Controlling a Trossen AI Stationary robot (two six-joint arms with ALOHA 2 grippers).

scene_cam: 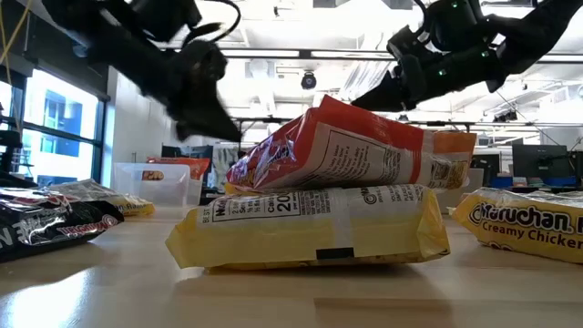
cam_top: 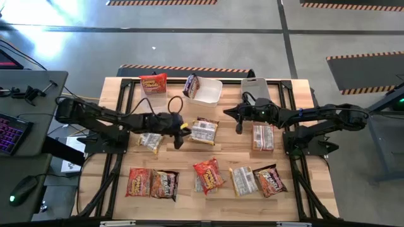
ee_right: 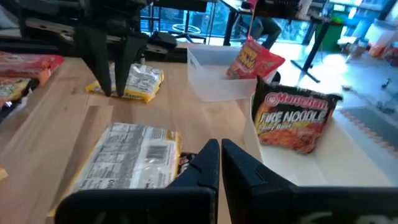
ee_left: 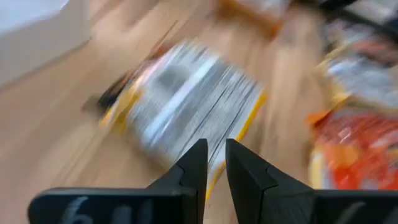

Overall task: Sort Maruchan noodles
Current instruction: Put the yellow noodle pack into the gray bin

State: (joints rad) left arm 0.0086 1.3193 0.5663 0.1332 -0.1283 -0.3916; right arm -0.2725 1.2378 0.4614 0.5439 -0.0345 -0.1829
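Several Maruchan noodle packets lie flat on the wooden table. A yellow one [cam_top: 204, 130] lies label down at mid-table, and a small yellow one [cam_top: 150, 141] lies to its left. My left gripper [cam_top: 178, 137] hangs between these two and points down at a slant. Its fingers [ee_left: 216, 149] stand a narrow gap apart with nothing between them. My right gripper [cam_top: 238, 126], shut and holding nothing [ee_right: 219, 144], hovers just right of the mid-table packet. An orange-edged packet [cam_top: 263, 137] lies beyond it.
Three tubs stand at the far edge. One holds a red packet [cam_top: 153, 82]. A dark Fire Noodle packet [ee_right: 292, 118] leans in the white tub [cam_top: 208, 93]. The third tub [cam_top: 255, 88] is on the right. More packets line the near edge, a red one [cam_top: 208, 174] stacked on a yellow one.
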